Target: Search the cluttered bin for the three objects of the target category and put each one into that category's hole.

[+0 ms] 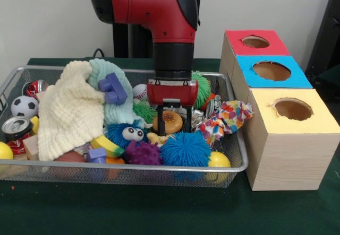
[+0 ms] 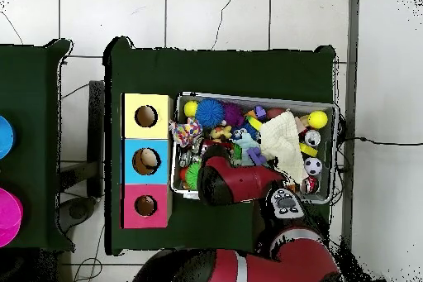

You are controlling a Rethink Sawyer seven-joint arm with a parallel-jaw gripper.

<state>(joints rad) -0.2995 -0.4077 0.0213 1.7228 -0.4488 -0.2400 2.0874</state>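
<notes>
While the red and black arm's gripper (image 1: 171, 119) hangs low over the right-middle of the silver wire-mesh bin (image 1: 122, 167), you should note that its dark fingers straddle the toy burger (image 1: 171, 121), which is not a target. Whether they are clamped on the burger or merely standing either side of it, you cannot tell from either view.

Only one likely target shows: a small tan-orange toy figure (image 1: 158, 138) lying just below the burger, towards the near rim, wedged between the blue fuzzy creature with googly eyes (image 1: 125, 134) and the blue spiky ball (image 1: 185, 149). Its long axis seems to run left to right, though most of it is hidden. A striped figure is not visible; it may sit under the cream knitted cloth (image 1: 67, 107).

Your room is tight: the purple spiky ball (image 1: 144, 153) crowds the figure from the near side. The red-surround hole (image 1: 255, 42) lies at the far end of the pale wooden box (image 1: 284, 155), right of the bin, with a clear path above the rim.
</notes>
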